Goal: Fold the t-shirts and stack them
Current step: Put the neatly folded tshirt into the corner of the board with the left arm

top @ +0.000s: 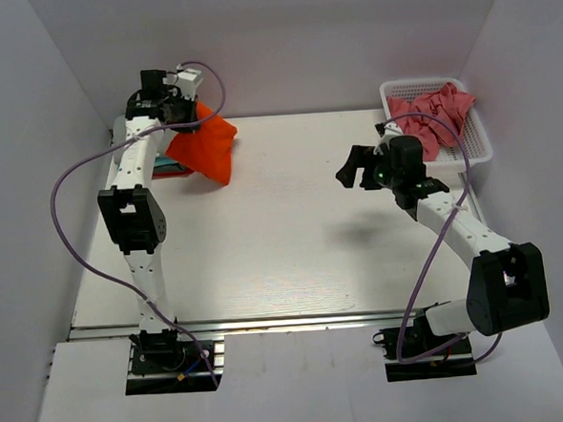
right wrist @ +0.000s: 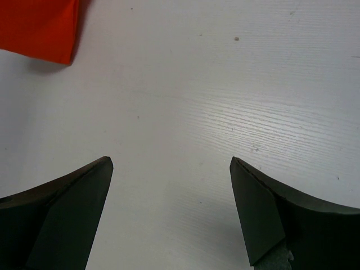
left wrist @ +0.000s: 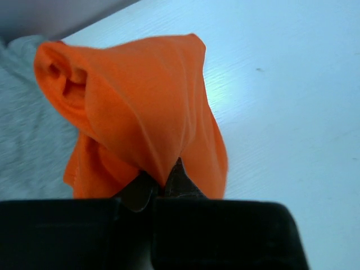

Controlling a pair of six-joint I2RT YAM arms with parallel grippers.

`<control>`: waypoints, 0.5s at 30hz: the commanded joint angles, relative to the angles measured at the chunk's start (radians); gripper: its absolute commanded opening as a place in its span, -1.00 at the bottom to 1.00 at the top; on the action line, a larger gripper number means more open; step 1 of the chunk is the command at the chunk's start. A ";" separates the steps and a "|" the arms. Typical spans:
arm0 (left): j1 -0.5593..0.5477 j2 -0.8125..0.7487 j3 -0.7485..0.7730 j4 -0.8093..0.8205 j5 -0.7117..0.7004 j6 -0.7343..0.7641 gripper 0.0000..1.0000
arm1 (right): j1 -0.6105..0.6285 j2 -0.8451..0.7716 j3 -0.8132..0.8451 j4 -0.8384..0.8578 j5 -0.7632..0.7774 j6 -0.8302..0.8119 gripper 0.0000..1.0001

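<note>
A bright orange-red t-shirt (top: 209, 147) hangs bunched at the back left of the table, over a grey shirt (left wrist: 22, 124) with a teal edge (top: 169, 166) showing beside it. My left gripper (top: 182, 117) is shut on the orange cloth (left wrist: 140, 118); a fold of it is pinched between the dark fingertips (left wrist: 180, 179). Over the table's middle right, my right gripper (top: 355, 168) is held open above bare table, its two fingers (right wrist: 67, 197) wide apart with nothing between them. A corner of the orange shirt (right wrist: 39, 28) shows at the upper left of the right wrist view.
A white mesh basket (top: 477, 127) at the back right holds a crumpled dusty pink shirt (top: 438, 115). White walls close in the table on the left, back and right. The purple cables loop beside each arm.
</note>
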 commanded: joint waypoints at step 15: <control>0.217 -0.032 0.142 0.181 0.202 -0.009 -1.00 | 0.003 0.179 0.168 0.033 -0.126 0.075 0.81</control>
